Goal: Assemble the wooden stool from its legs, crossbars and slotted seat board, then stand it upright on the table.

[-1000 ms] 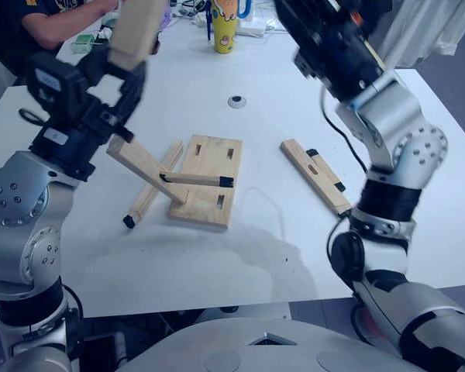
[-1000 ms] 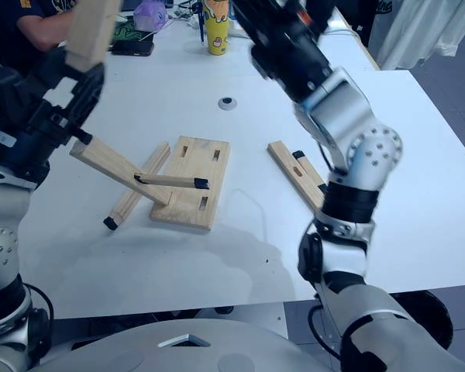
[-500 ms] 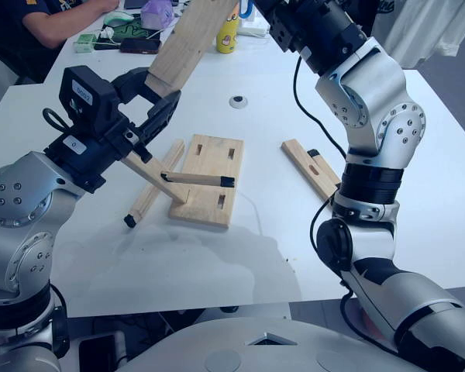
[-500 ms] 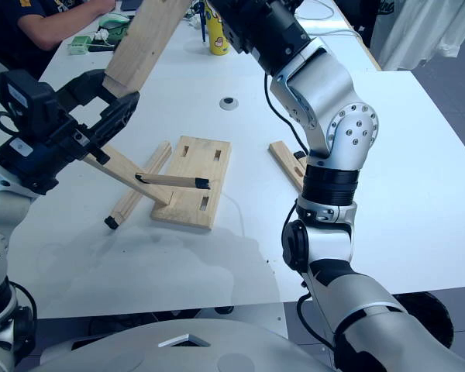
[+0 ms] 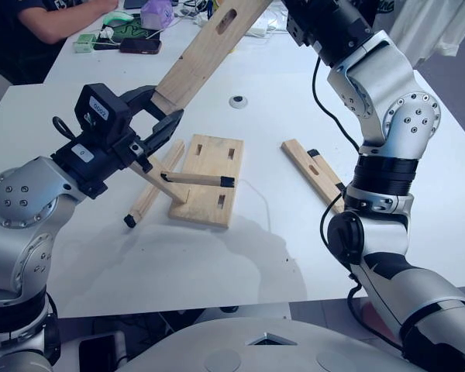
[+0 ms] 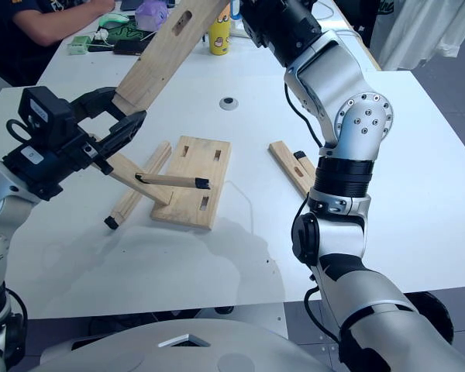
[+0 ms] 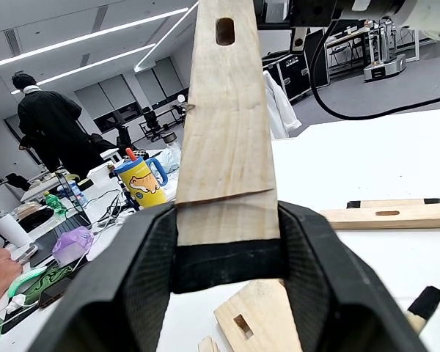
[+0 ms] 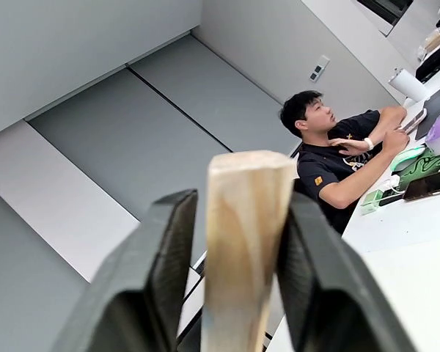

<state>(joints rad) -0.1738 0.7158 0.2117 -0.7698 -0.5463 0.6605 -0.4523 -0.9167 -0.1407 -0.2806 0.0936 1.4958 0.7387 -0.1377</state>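
The slotted leg [image 5: 209, 50] has swung from upright to slanting; left gripper [image 5: 161, 108] clamps its lower end, right gripper [image 8: 242, 202] its top. Likely a handover before fitting.

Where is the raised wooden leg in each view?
Left eye view: raised leg slants from centre-left to the top edge.
Right eye view: same slant, upper left.
Left wrist view: leg centre, clamped in left tool.
Right wrist view: leg end-on in right tool.
Shared landmark: slotted seat board.
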